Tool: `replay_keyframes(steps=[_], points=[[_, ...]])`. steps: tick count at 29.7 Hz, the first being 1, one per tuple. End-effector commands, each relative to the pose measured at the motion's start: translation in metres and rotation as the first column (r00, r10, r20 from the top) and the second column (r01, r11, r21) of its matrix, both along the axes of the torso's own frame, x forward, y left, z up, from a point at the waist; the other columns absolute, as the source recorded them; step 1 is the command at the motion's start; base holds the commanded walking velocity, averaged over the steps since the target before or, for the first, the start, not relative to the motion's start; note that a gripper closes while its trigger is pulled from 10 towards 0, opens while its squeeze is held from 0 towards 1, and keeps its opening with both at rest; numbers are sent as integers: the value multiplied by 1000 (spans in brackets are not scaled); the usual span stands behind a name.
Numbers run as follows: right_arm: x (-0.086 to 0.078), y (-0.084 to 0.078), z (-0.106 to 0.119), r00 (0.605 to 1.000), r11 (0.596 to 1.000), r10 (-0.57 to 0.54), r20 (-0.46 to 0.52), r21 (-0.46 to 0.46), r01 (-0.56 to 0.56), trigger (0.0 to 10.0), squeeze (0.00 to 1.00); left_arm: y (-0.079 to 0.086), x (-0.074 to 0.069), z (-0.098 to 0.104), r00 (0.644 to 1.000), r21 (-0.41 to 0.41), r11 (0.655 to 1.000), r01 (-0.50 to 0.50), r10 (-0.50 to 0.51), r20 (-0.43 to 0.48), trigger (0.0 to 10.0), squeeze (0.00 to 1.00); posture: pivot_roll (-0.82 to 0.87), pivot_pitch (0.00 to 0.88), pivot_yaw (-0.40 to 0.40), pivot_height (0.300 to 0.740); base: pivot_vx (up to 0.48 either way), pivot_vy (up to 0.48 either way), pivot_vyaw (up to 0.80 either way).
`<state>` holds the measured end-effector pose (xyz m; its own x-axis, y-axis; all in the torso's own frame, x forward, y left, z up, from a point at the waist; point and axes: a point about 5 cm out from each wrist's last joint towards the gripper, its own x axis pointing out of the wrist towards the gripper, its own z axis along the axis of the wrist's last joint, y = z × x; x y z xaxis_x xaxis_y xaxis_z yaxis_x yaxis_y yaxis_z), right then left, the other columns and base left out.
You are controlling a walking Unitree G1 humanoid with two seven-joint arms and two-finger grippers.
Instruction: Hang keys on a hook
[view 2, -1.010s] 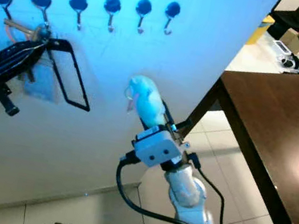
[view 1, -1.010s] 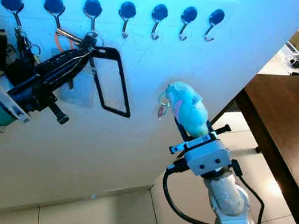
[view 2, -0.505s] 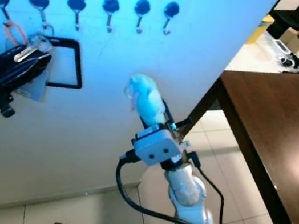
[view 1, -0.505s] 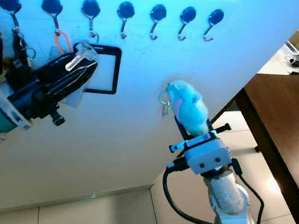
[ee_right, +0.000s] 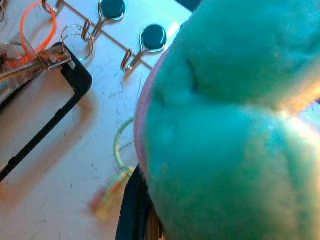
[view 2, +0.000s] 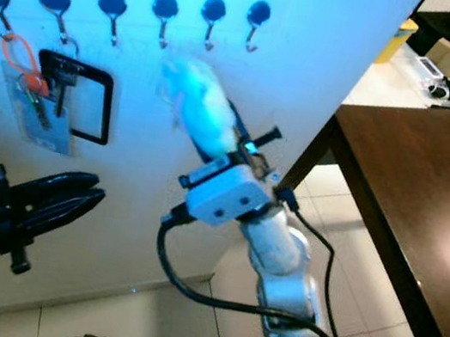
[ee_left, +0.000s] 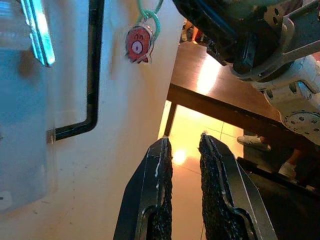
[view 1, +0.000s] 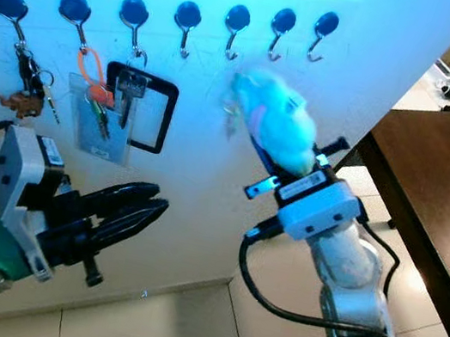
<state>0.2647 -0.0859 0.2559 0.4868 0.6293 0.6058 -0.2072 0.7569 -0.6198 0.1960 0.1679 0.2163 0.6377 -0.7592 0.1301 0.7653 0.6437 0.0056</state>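
Right gripper point(view 1: 284, 157): closed around the plush keychain point(view 1: 274, 125), raised near the row of hooks point(view 1: 236, 31)
Left gripper point(view 1: 135, 209): empty, fingers nearly together, low by the wall
Handling: soft, light (squashy); small ring point(ee_right: 120, 145) dangles loose; grip the plush, steer the ring onto a hook

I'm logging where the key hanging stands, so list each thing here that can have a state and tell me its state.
Key bunch with black strap: hanging on the third hook.
Orange loop keys: hanging on the second hook.
Dark key bunch: hanging on the first hook.
Four right-hand hooks: bare.
Plush keychain: held up near the wall.
Left gripper: lowered, fingers slightly apart, holding nothing.
Right gripper: shut on the plush keychain.
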Motion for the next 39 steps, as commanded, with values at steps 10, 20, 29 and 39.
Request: replay_keyframes(steps=[10, 20, 29, 39], points=[[4, 32, 26, 985, 995, 104, 135, -12, -103, 10000, 0, -5, 13, -4, 1000, -15, 1000, -7, 7, 9, 10000, 0, 78, 79, 50, 740, 0, 0, 0], [6, 53, 44, 964, 984, 178, 195, -11, -179, 10000, 0, -9, 16, -3, 999, -20, 1000, -18, 19, 29, 10000, 0, 81, 77, 50, 740, 0, 0, 0], [6, 62, 39, 958, 972, 237, 163, -38, -234, 10000, 0, -10, 17, -3, 999, -27, 999, -26, 27, 34, 10000, 0, 98, 80, 43, 740, 0, 0, 0], [13, 70, 18, 963, 961, 260, 70, -117, -251, 10000, 0, -12, 19, -2, 999, -35, 999, -30, 32, 37, 10000, 0, 98, 84, 40, 740, 0, 0, 0]])
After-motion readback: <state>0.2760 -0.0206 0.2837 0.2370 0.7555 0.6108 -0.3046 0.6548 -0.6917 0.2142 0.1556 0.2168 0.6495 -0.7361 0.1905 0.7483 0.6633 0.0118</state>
